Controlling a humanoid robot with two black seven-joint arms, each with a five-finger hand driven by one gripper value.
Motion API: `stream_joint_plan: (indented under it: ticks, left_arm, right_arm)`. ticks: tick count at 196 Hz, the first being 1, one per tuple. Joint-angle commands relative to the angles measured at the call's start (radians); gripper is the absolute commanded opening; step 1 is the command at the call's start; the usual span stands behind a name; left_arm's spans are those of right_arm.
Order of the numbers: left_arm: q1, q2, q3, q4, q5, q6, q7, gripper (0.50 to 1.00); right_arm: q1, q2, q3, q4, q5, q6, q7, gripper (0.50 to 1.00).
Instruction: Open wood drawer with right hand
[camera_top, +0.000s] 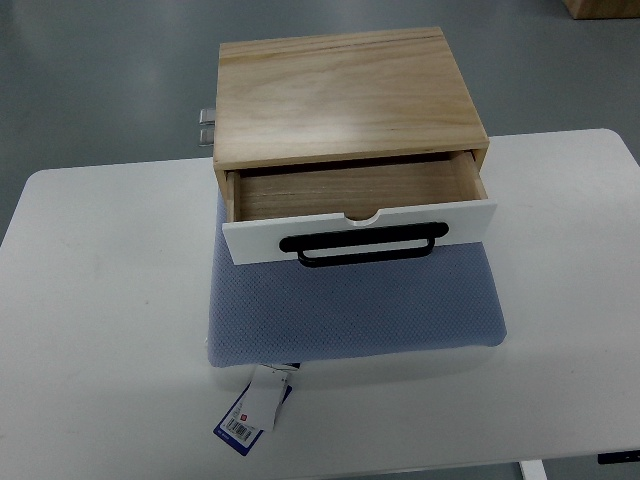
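Neither hand is showing from where I'm standing. The wood drawer (358, 205) is sitting pulled out of its box (345, 92), black handle (365, 243) facing front, resting on a blue cushion (352, 312) on the white desk (100, 300). A tag (255, 410) is hanging off the cushion's front edge.

Lab or test room, plain white table (100, 300), smooth grey floor (100, 80)

A white surface (100, 300) with rounded corners, seen from above; a blue-grey textured pad (350, 310) lies flat at its middle; the pad's paper tag (255, 410) rests on the surface at the near edge.
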Motion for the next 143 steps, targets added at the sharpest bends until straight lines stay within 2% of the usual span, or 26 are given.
stream_joint_plan:
  ticks: [1,25,35,36,40,71,99,143]
  left_arm:
    - [0.0,0.0,-0.001,-0.001,0.002,0.0,0.0,1.0]
    - [0.0,0.0,0.001,-0.001,0.0,0.0,0.0,1.0]
    - [0.0,0.0,0.001,-0.001,0.0,0.0,0.0,1.0]
    - [0.0,0.0,0.001,-0.001,0.002,0.0,0.0,1.0]
    - [0.0,0.0,0.001,-0.001,0.0,0.0,0.0,1.0]
    - [0.0,0.0,0.001,-0.008,0.002,0.002,0.0,1.0]
    - [0.0,0.0,0.001,-0.009,0.002,0.003,0.0,1.0]
    - [0.0,0.0,0.001,-0.009,0.002,0.005,0.0,1.0]
  right_arm:
    - [-0.181,0.056,0.17,-0.07,0.004,-0.023,0.124,0.942]
    - [-0.356,0.169,0.354,-0.121,0.005,-0.026,0.222,0.942]
    - [-0.356,0.17,0.354,-0.121,0.005,-0.026,0.222,0.942]
    - [-0.414,0.226,0.424,-0.144,0.005,-0.026,0.243,0.942]
    - [-0.434,0.254,0.456,-0.155,0.005,-0.026,0.251,0.942]
    - [-0.518,0.401,0.639,-0.21,0.004,-0.023,0.269,0.944]
    - [-0.54,0.436,0.684,-0.241,0.004,-0.023,0.271,0.944]
    - [-0.543,0.437,0.685,-0.267,0.004,-0.021,0.294,0.944]
